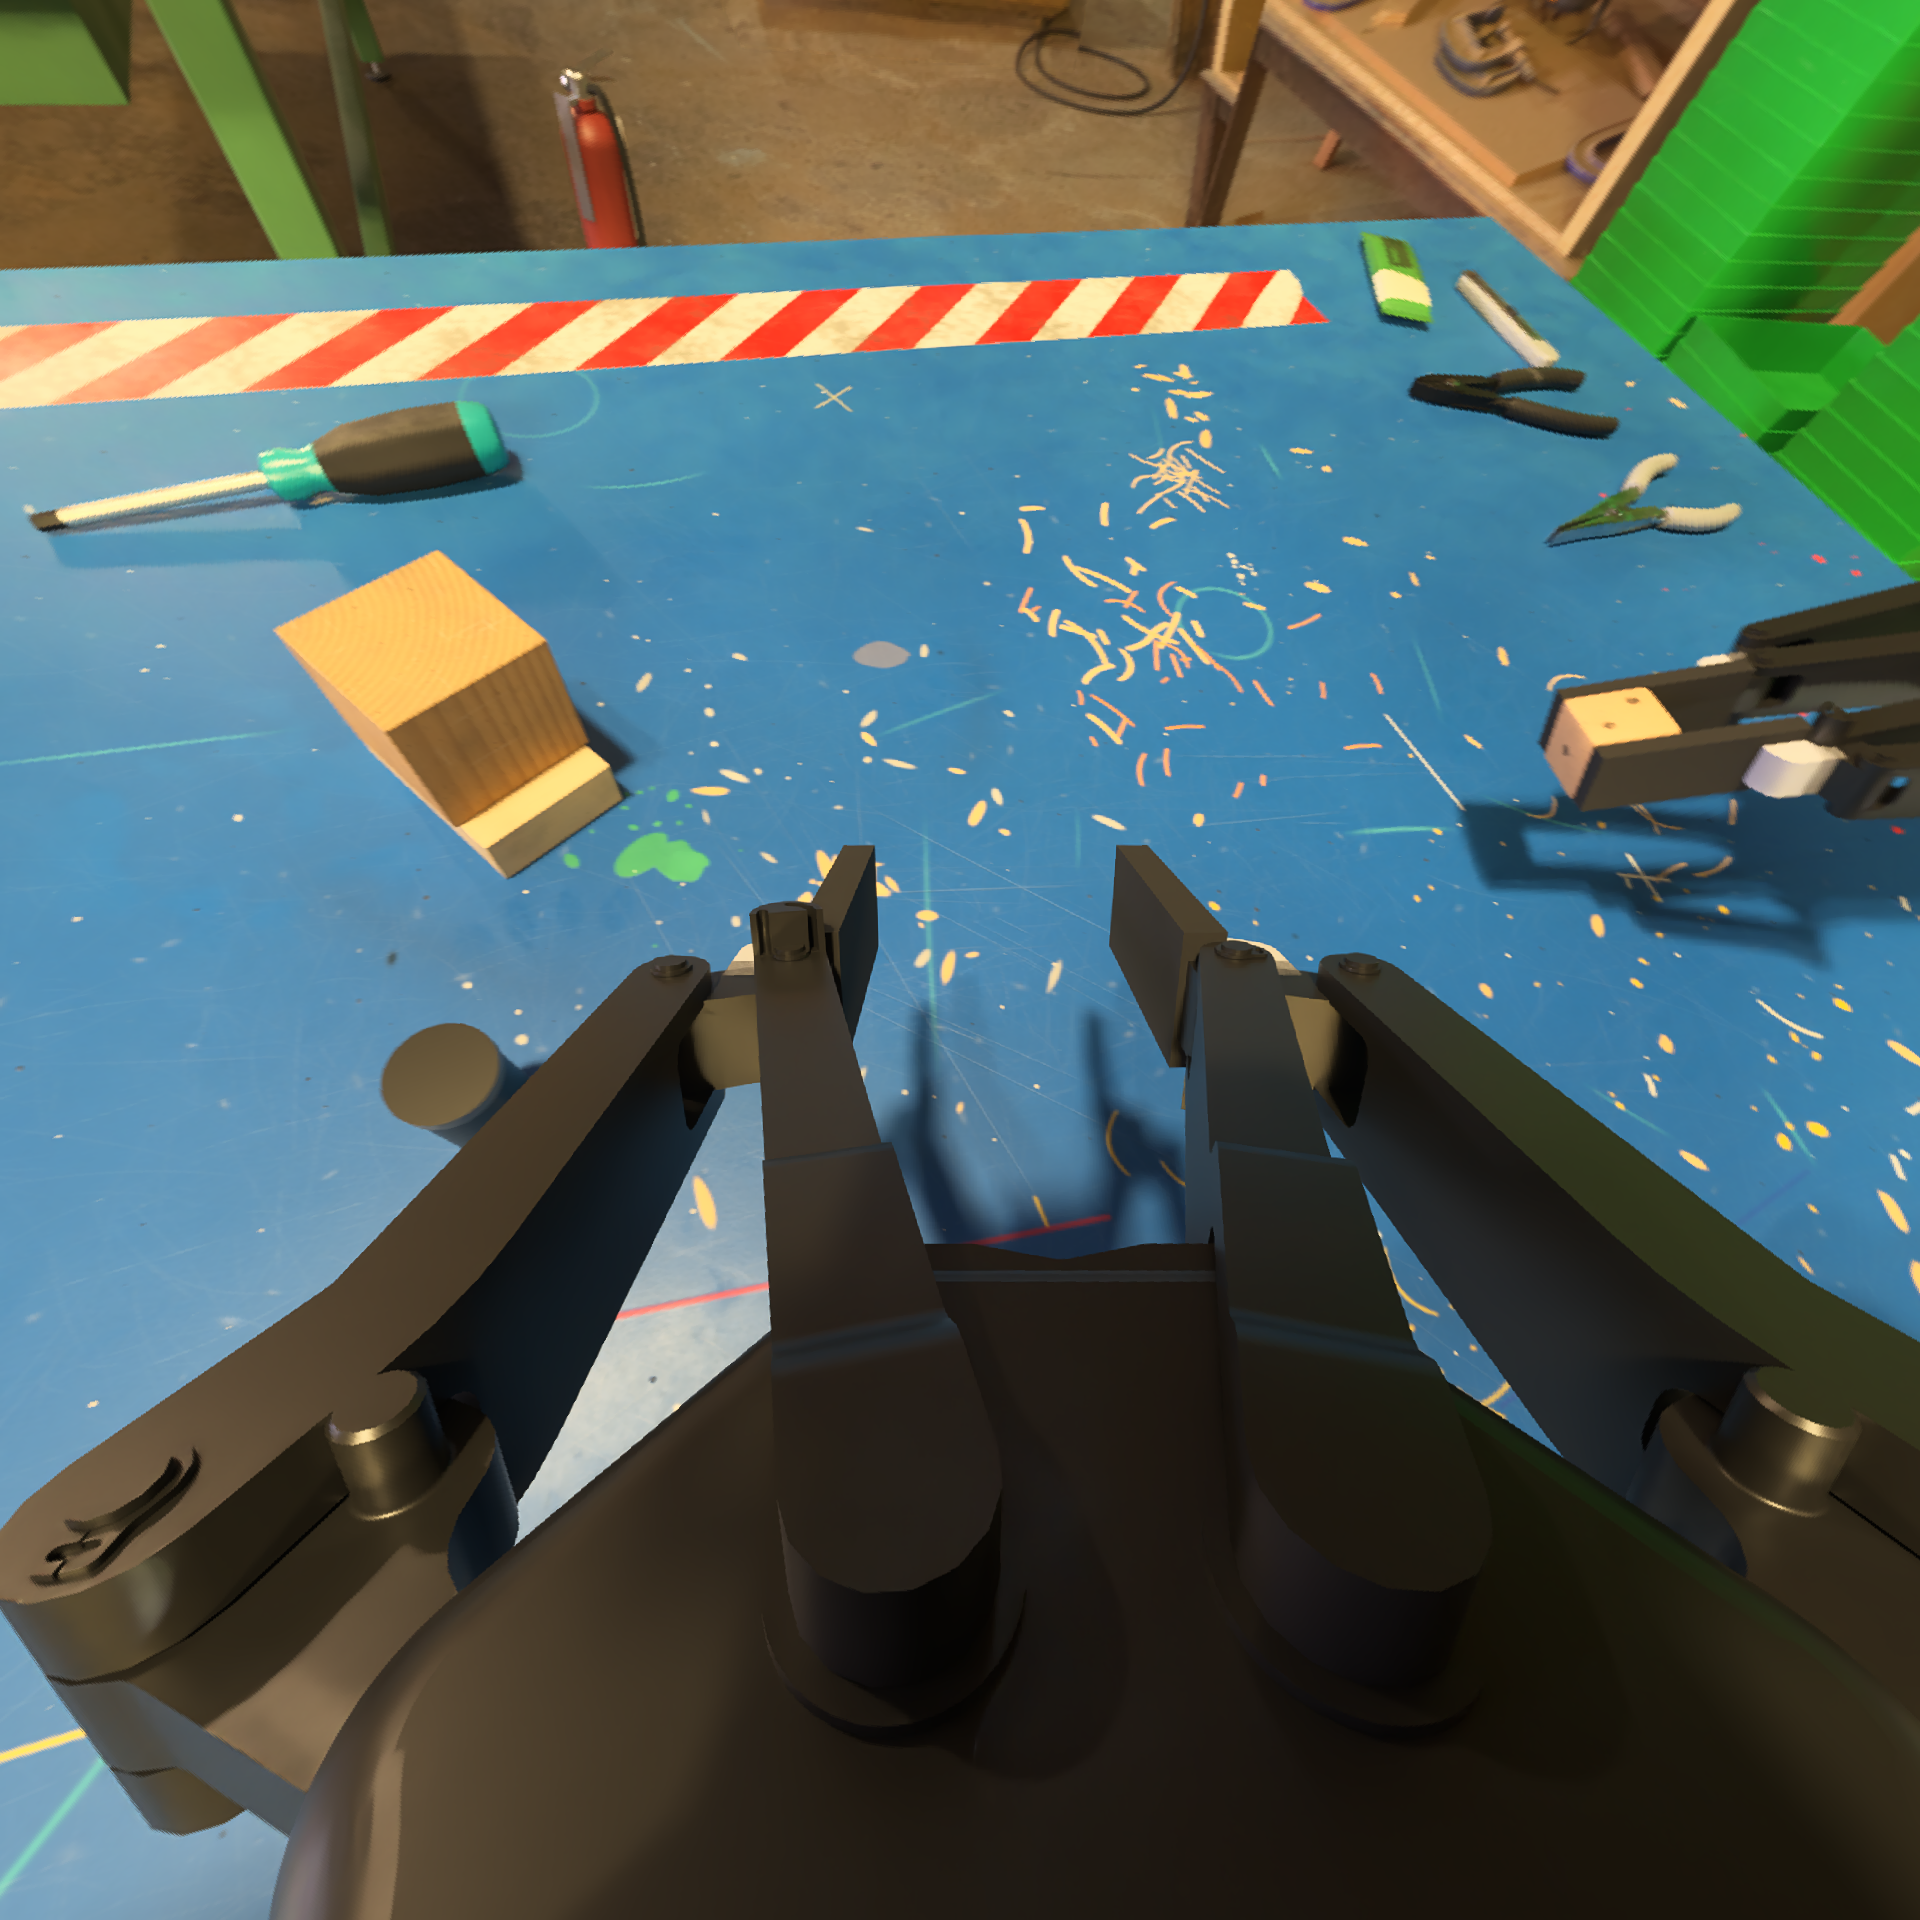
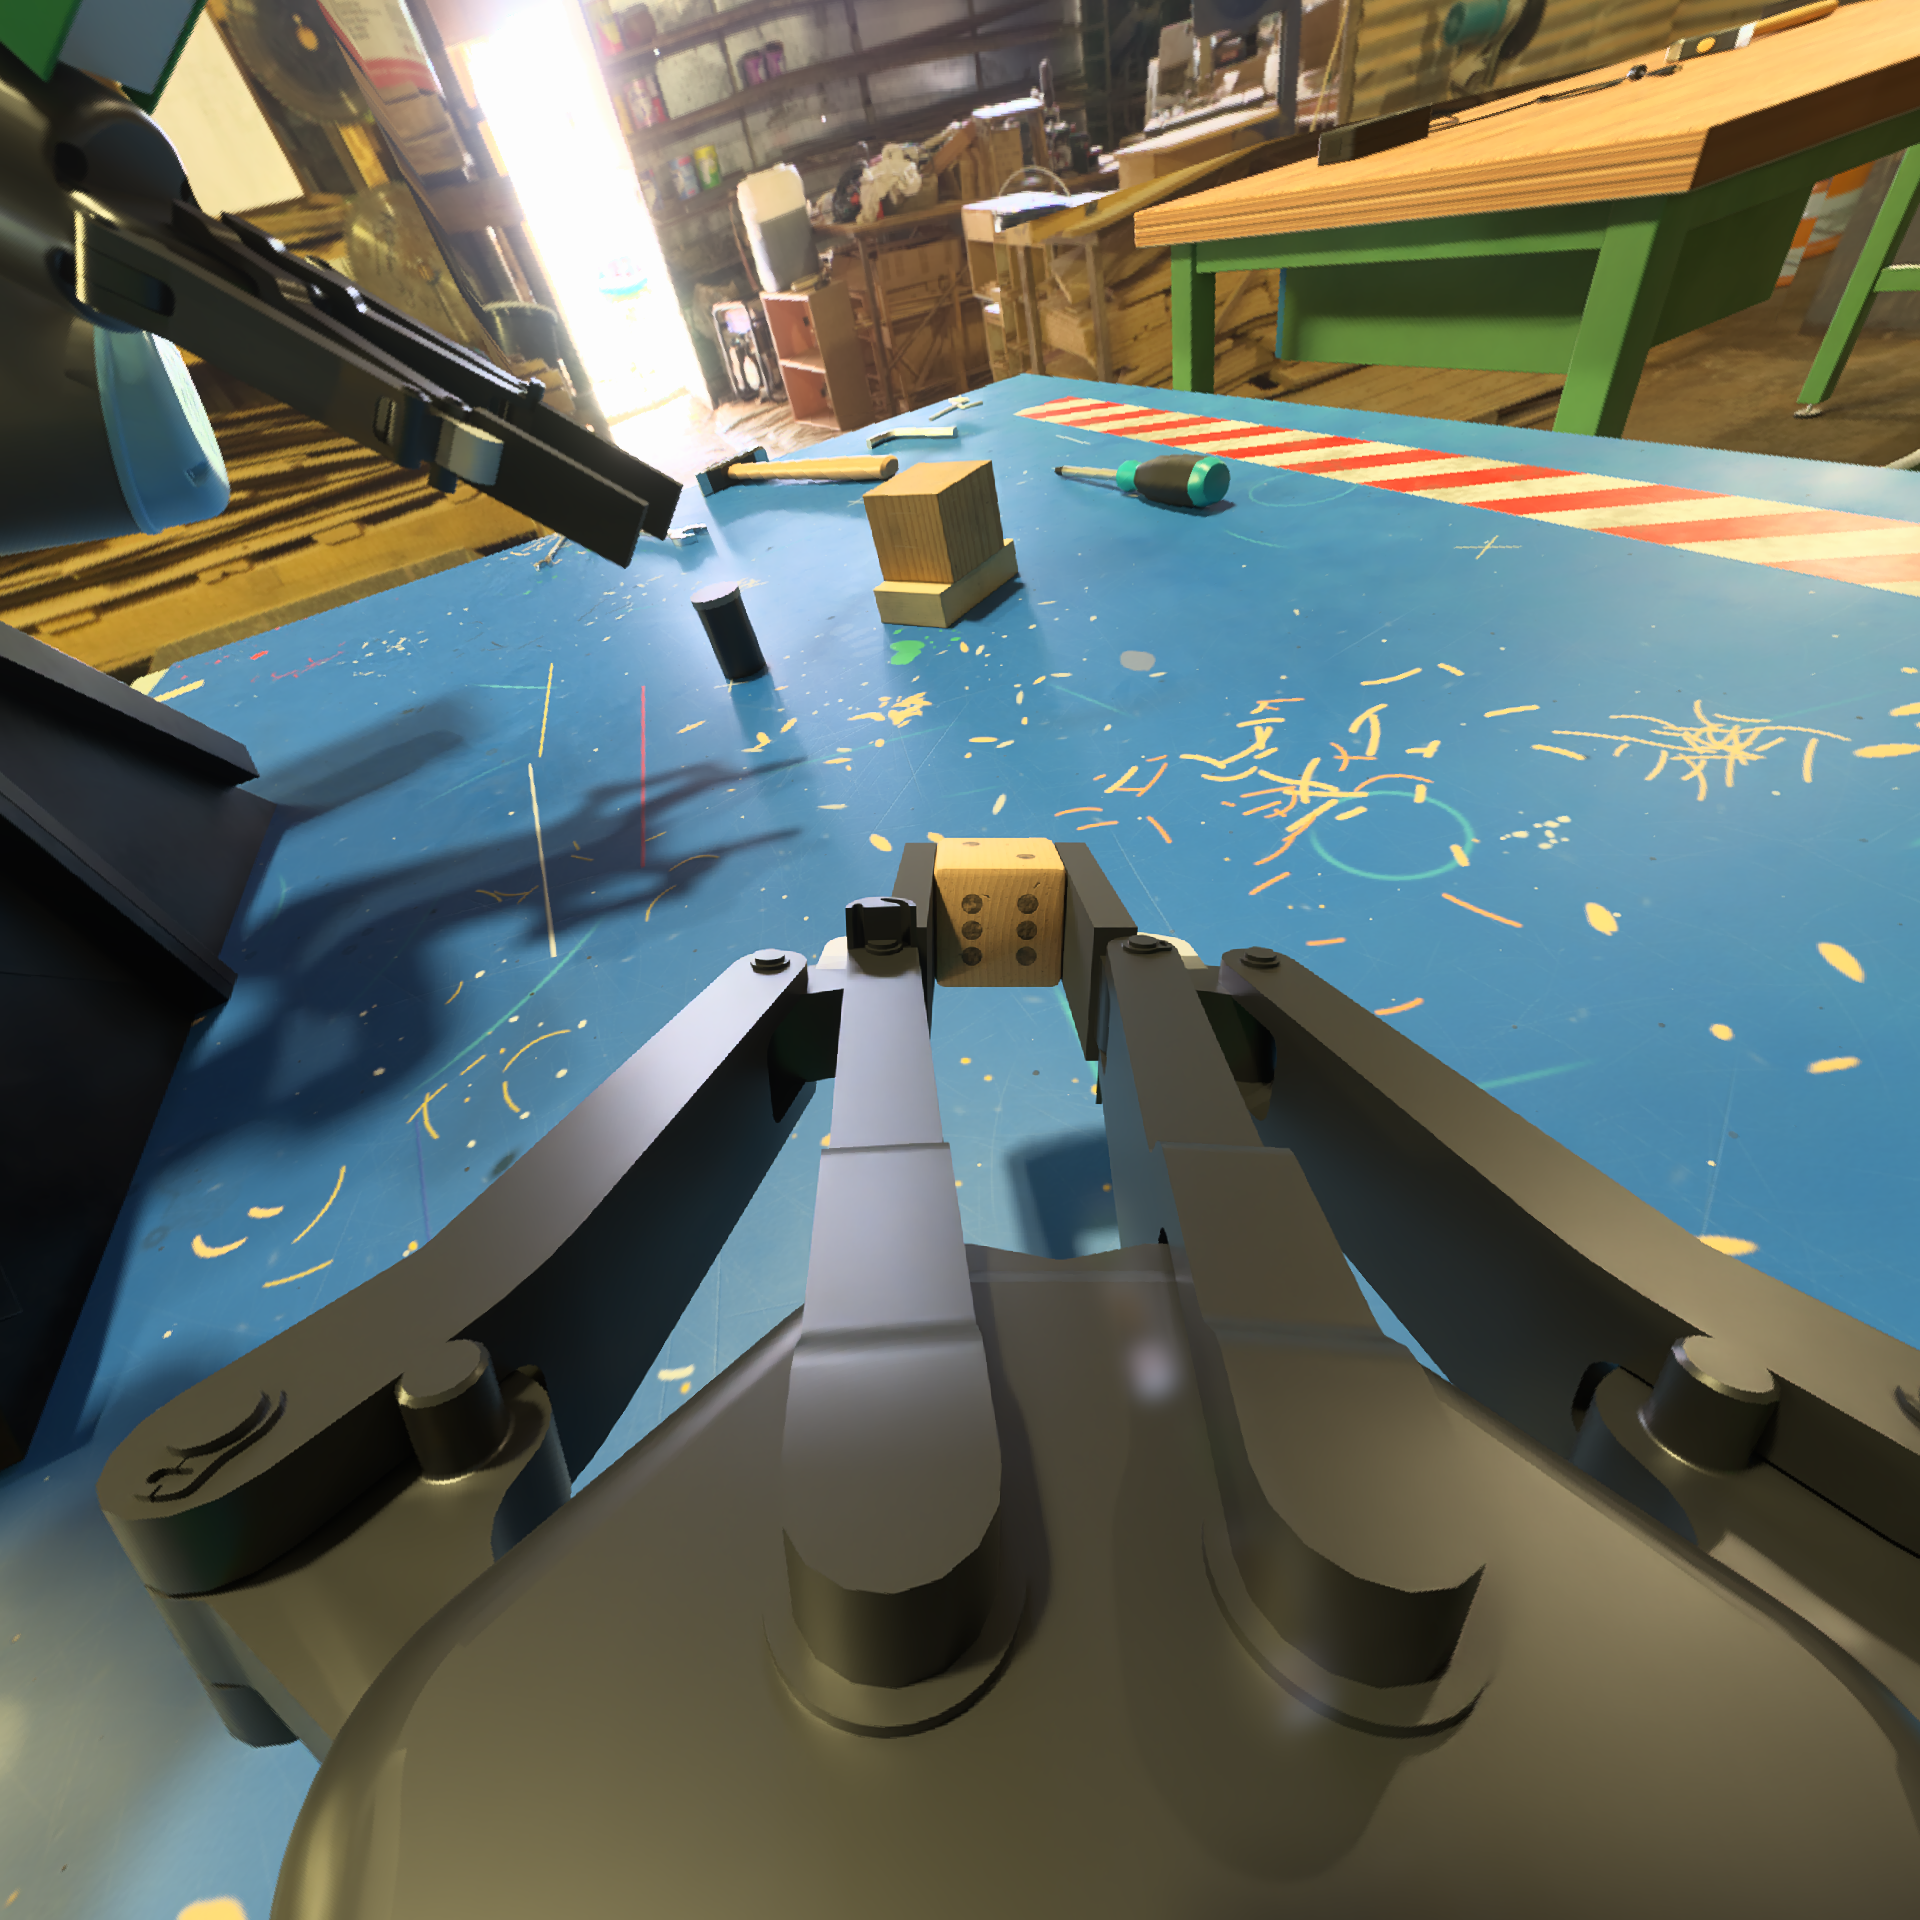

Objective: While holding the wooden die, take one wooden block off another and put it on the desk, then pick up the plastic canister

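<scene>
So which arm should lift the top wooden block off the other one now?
Left. The left pincer is open and empty, with the stacked top block just ahead to its left. The right pincer is shut on the wooden die, which it must keep holding.

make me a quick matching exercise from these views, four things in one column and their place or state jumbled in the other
Things:
1. wooden die
2. large wooden block
3. dark canister
4. left gripper

States:
A. open, nothing between its fingers
B. stands upright alone on the blue desk
C. clamped in the right gripper
D. sits on a thinner, paler block

Pairs: 1-C, 2-D, 3-B, 4-A
</scene>
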`<action>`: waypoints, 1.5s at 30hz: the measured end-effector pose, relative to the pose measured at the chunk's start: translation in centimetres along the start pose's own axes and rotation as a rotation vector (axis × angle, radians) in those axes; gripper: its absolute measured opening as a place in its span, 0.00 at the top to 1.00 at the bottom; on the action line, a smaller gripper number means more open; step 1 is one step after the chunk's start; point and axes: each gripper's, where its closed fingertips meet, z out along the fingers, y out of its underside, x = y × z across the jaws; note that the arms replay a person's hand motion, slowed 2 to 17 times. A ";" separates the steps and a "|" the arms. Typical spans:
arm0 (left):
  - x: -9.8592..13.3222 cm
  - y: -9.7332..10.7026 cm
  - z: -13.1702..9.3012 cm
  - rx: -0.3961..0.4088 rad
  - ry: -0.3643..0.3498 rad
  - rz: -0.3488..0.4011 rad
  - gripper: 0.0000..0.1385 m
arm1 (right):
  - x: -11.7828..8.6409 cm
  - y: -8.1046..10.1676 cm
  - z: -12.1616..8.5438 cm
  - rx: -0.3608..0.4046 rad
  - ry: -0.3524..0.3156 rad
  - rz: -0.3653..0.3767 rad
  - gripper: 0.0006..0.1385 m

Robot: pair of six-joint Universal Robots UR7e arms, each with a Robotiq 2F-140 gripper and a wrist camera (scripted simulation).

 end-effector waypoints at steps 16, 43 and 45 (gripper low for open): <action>-8.2 -3.7 2.3 -0.059 -0.187 -0.113 0.46 | -0.3 -0.1 0.4 -0.007 -0.011 -0.004 0.79; -17.5 -6.9 7.7 -0.128 -0.250 -0.462 0.28 | -0.6 0.0 1.0 -0.019 -0.027 -0.009 0.79; -17.9 -6.9 8.0 -0.134 -0.256 -0.482 0.28 | -0.6 0.0 1.1 -0.021 -0.028 -0.008 0.79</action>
